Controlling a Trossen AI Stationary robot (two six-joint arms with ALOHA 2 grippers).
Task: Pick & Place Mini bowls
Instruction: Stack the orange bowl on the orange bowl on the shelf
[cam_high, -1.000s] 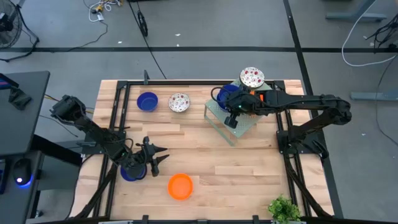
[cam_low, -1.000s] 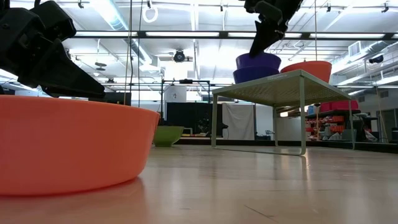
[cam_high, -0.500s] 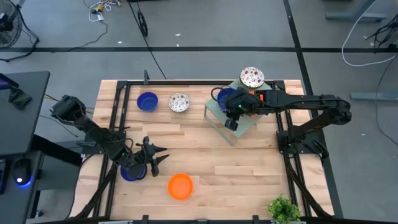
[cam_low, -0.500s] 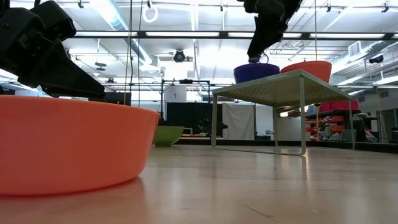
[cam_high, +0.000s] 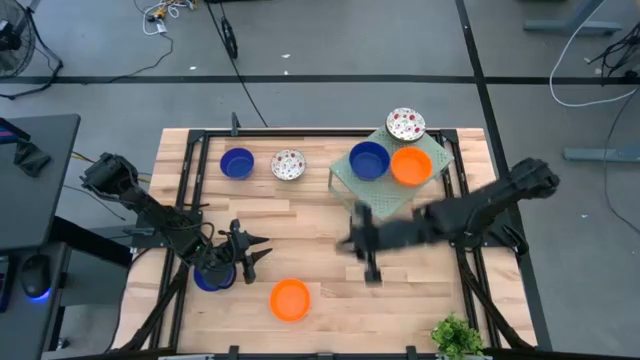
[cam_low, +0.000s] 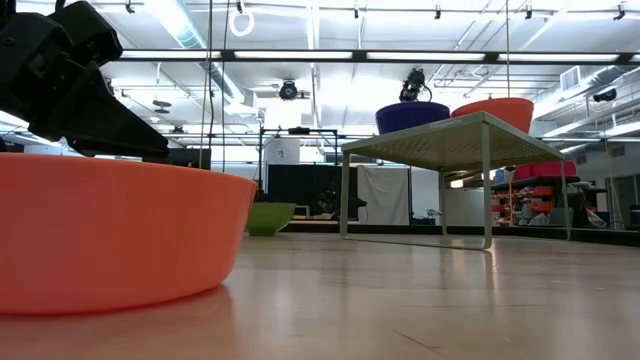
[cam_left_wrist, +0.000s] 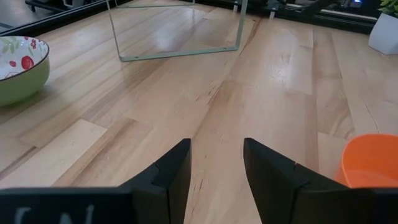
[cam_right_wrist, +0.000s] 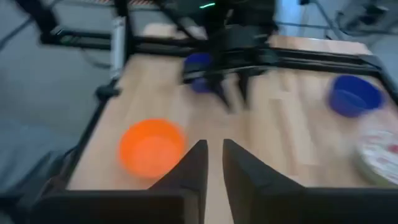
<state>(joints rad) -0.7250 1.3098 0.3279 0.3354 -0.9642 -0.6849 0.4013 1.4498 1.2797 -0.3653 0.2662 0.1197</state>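
Three blue bowls (cam_high: 369, 160), two orange bowls (cam_high: 290, 299), two speckled bowls (cam_high: 288, 165), one rack (cam_high: 437, 156)

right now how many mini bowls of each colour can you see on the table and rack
dark blue: 3 – on the rack, on the table's far left, under the left gripper
orange: 2 – on the rack, near table edge
white with red speckles: 2 – on the table, at the rack's far corner
total: 7

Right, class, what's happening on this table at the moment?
A two-armed robot is sorting mini bowls. A blue bowl and an orange bowl sit on the green rack. The right gripper, holding nothing, is over the table's middle, facing another orange bowl. The left gripper waits open, near a blue bowl beneath its arm.
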